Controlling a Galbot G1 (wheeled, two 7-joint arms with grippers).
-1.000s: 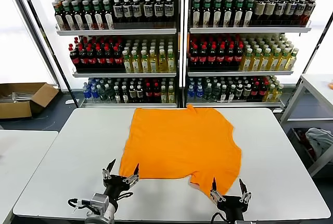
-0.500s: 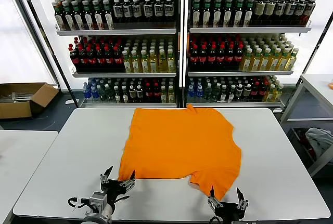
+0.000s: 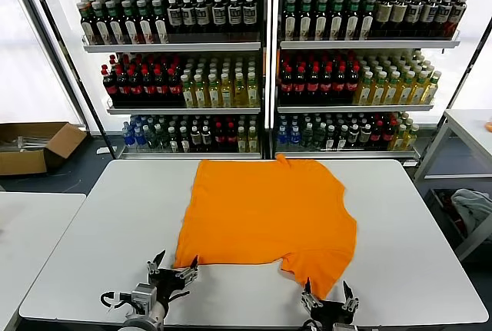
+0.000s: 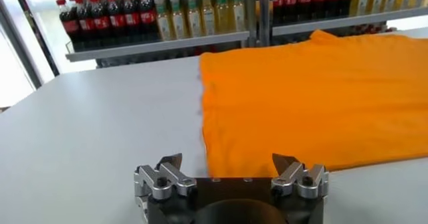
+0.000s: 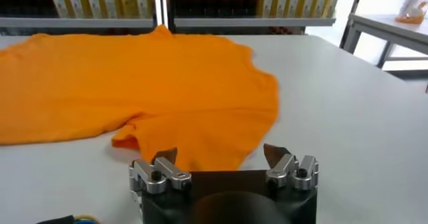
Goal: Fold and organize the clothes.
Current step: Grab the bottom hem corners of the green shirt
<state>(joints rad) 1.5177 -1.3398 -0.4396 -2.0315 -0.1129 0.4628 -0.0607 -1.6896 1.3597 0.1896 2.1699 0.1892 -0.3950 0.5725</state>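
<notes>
At centre of the head view: an orange T-shirt [image 3: 269,216] lies spread flat on the white surface [image 3: 100,246], reaching from mid-frame down toward the lower edge.
Shirt outline: the far hem sits near the surface's back edge in the upper middle of the frame; a sleeve [image 3: 323,269] hangs out at the lower right of the shirt, and the lower left corner [image 3: 184,260] ends in a point.
Shirt in the wrist views: the left wrist view shows its side edge [image 4: 204,112] running away across the surface; the right wrist view shows the sleeve [image 5: 200,145] with soft folds just ahead of the fingers.
Left hand [image 3: 171,273]: at the lower left of the frame, low over the surface, jaws spread wide and holding nothing; one fingertip is just beside the shirt's lower left corner, whether touching cannot be told.
Right hand [image 3: 328,299]: at the bottom edge, right of centre, jaws spread wide and holding nothing; the sleeve's tip shows between its fingers, whether touching cannot be told.
Background: shelves [image 3: 261,43] packed with rows of bottles [image 3: 315,77] fill the upper half of the frame.
Far left: an open cardboard box [image 3: 34,147] lies on the floor.
Right edge: a second pale table [image 3: 465,127] stands beside the main surface, with a grey-white cloth heap [image 3: 470,208] below it.
</notes>
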